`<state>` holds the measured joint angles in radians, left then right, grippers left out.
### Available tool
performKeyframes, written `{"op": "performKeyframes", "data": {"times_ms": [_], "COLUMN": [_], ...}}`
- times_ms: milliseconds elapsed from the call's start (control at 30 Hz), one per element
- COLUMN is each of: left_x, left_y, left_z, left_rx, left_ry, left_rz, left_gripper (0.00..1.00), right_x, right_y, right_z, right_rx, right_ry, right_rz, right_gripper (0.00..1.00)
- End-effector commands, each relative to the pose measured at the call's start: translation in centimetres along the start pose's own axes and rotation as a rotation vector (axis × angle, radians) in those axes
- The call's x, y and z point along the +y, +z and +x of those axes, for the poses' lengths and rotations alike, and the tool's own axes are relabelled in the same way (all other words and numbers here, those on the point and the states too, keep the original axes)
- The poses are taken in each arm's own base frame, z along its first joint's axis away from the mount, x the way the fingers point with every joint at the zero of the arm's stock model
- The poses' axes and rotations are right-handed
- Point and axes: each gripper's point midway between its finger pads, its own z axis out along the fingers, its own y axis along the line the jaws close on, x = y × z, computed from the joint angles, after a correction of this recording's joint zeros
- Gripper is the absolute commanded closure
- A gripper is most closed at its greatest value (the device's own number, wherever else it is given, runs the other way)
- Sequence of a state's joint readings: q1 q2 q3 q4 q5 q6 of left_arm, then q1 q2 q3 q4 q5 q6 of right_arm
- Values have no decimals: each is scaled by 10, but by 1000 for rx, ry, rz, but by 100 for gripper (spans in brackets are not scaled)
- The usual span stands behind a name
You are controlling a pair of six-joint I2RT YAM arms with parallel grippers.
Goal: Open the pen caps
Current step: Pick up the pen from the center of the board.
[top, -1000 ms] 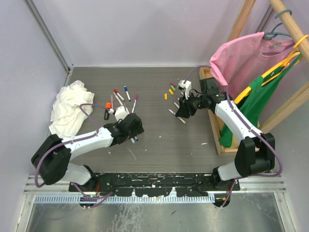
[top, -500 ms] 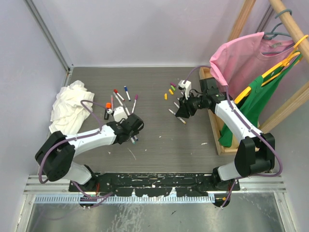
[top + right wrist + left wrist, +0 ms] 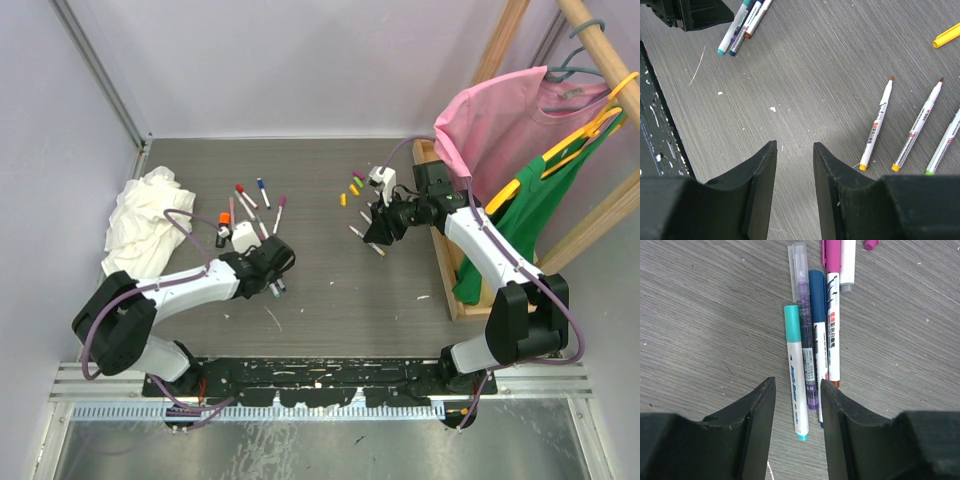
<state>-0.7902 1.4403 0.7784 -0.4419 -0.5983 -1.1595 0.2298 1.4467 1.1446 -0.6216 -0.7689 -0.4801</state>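
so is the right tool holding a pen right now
No, the right tool has only bare table between its fingers, and the uncapped pens lie off to one side.

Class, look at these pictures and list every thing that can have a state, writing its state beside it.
Left gripper, open, jaws either side of the pen ends.
Right gripper, open, empty.
Teal pen, capped.
Blue pen, capped.
Orange-tipped pen, uncapped, tip bare.
Yellow cap, off, lying loose on the table.
White cloth, crumpled.
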Motion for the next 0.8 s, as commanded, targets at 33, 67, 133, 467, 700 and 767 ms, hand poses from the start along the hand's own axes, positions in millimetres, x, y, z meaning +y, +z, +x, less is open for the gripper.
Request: {"op": "performKeyframes", "data": {"times_ms": [33, 67, 133, 467, 700, 767], "left_x": [-2, -2, -2, -4, 2, 2], "left_y": [7, 8, 10, 18, 20, 21], "left_z": [-8, -8, -7, 1, 4, 5], "left_rx": [-33, -31, -27, 1, 5, 6], "left_ry": [-19, -19, -17, 2, 13, 14], "left_rz": [1, -2, -5, -12, -34, -37], "left_gripper": [60, 61, 61, 61, 64, 65], "right_x": [3, 3, 3, 3, 3, 3], "right_y": [0, 0, 0, 0, 0, 0], "right_z": [-8, -8, -9, -8, -8, -8], "right_rx": [-22, -23, -23, -22, -21, -22], "right_ry": [-33, -34, -35, -32, -31, -32], "right_rz": [-17, -16, -16, -17, -16, -19], "right_gripper": [59, 59, 59, 59, 59, 59]}}
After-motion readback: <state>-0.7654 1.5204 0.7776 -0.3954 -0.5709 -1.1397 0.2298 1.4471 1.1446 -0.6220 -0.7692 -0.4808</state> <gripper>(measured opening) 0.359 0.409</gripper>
